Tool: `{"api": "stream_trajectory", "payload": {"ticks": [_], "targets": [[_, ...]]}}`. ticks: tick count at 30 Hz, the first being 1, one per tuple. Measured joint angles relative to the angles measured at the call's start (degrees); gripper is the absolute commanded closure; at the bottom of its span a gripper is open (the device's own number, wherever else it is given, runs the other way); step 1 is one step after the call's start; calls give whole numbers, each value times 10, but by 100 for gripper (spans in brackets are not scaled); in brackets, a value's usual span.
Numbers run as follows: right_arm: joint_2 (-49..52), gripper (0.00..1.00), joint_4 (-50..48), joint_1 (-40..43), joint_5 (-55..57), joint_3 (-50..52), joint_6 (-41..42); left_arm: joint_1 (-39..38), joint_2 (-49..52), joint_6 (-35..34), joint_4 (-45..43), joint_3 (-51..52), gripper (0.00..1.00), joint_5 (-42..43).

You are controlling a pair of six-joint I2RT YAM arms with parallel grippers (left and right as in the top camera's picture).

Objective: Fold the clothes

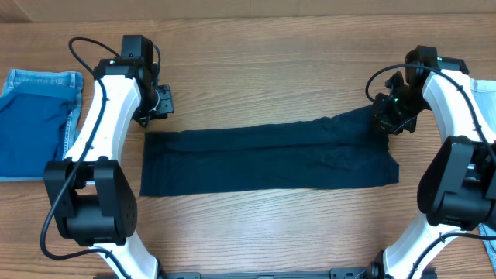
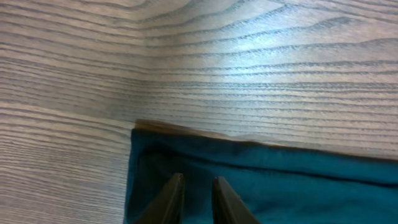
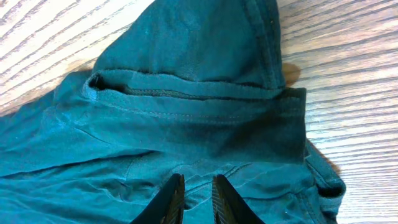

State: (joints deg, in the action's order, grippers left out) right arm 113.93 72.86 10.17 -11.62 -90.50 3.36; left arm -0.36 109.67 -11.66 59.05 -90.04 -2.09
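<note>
Left pincer [image 2: 194, 180]: my two fingers [image 2: 171, 198] fill the bottom edge of the wrist view. They are drawn nearly together with only a narrow slit between them. Nothing shows pinched in the slit. The tips hang over the corner of the dark garment [image 1: 263, 159], just inside its hem. The cloth lies flat here and its edge runs straight along the wood.

Right pincer [image 3: 194, 180]: same set, fingers close together with a thin gap. Dark cloth shows through the gap, and I see no fold caught in it. Below the tips the garment is rumpled. A stitched band is doubled over on itself, and one flap is pushed up toward the far side.

Overhead: the garment is spread as a long strip across the middle of the table [image 1: 271, 70], from my left arm to my right. Its left end is square and smooth. Its right end is bunched at the far corner, right under my right pincer. My left pincer sits at the far left corner.

A folded pair of blue jeans [image 1: 35, 124] lies at the table's left edge, well apart from the dark garment.
</note>
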Motion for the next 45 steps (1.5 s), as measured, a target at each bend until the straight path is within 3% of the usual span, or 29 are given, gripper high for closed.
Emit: {"api": "stream_trajectory", "payload": {"ticks": [6,11,17,19,23,28,32,37,42,44,45], "targets": [[0,80,2,-1,-2,0,0,0,72,-2,38,-1,79,-4],[0,80,2,-1,-2,0,0,0,152,-3,142,0,93,-5],[0,81,2,-1,-2,1,0,0,158,-4,121,0,89,-8],[0,80,2,-1,-2,1,-1,0,157,-8,104,0,80,-17],[0,80,2,-1,-2,1,0,0,146,-26,23,-2,74,-53],[0,81,2,-1,-2,1,0,0,144,-33,-29,-3,57,-74],[0,81,5,-1,-2,1,-1,0,144,-34,-38,-4,57,-80],[0,74,4,-1,-2,1,-1,1,144,-34,-34,-6,57,-76],[0,62,4,10,-2,1,9,4,142,-34,-33,-7,51,-54],[0,55,3,22,-2,1,14,4,138,-34,-34,-7,40,-31],[0,53,2,31,-2,1,17,4,133,-33,-34,-7,28,-22]]}}
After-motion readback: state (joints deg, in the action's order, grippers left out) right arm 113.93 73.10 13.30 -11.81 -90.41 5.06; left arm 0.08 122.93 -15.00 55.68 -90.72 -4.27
